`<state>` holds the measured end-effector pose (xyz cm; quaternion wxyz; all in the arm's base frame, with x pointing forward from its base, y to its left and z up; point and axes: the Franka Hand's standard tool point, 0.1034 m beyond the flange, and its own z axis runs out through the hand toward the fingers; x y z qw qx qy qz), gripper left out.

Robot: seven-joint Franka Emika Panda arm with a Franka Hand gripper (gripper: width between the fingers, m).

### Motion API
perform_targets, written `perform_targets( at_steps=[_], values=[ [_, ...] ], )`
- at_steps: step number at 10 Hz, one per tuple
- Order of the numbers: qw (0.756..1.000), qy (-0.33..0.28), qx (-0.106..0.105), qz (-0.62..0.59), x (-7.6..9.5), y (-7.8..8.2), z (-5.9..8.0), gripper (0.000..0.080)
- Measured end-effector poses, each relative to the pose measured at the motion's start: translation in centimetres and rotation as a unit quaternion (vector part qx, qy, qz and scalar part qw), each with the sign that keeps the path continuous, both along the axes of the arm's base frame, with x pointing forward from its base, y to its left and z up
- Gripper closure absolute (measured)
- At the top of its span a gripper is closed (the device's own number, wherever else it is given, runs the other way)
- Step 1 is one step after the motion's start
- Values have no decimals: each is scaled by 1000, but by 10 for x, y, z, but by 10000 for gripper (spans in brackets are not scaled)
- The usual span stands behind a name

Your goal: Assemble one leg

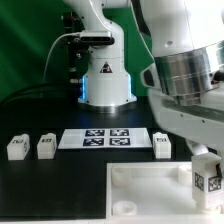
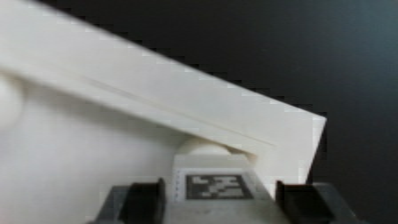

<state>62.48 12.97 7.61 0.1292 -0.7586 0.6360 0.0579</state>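
Observation:
My gripper [image 1: 205, 165] is shut on a leg [image 1: 208, 180], a small white post with a black-and-white tag, and holds it upright over the near right corner of the wide flat white square piece [image 1: 140, 195]. In the wrist view the leg [image 2: 217, 178] sits between the two dark fingers [image 2: 130, 203], with the gripper [image 2: 217, 205] closed on its sides. The square piece [image 2: 107, 130] fills the view beneath, its corner right by the leg's lower end. Whether the leg touches the piece I cannot tell.
Three more legs stand on the black table: two at the exterior view's left [image 1: 16, 148] [image 1: 46, 147] and one right of the marker board [image 1: 162, 145]. The marker board [image 1: 107, 138] lies in the middle. The robot base [image 1: 105, 85] stands behind it.

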Motion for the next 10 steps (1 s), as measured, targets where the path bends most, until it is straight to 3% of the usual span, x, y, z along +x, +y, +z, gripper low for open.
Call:
perform_targets(
  at_steps=[1, 3, 4, 5, 6, 7, 10],
  values=[
    [998, 10, 15, -54, 2, 0, 1, 502],
    [999, 6, 14, -41, 1, 2, 1, 502],
    [1000, 2, 12, -25, 1, 2, 1, 428],
    [1000, -5, 5, 23, -1, 1, 0, 248],
    [993, -17, -9, 113, -3, -1, 1, 248],
    [978, -35, -24, 204, -3, -5, 1, 167],
    [930, -72, -39, 358, -2, -8, 1, 153]
  ],
)
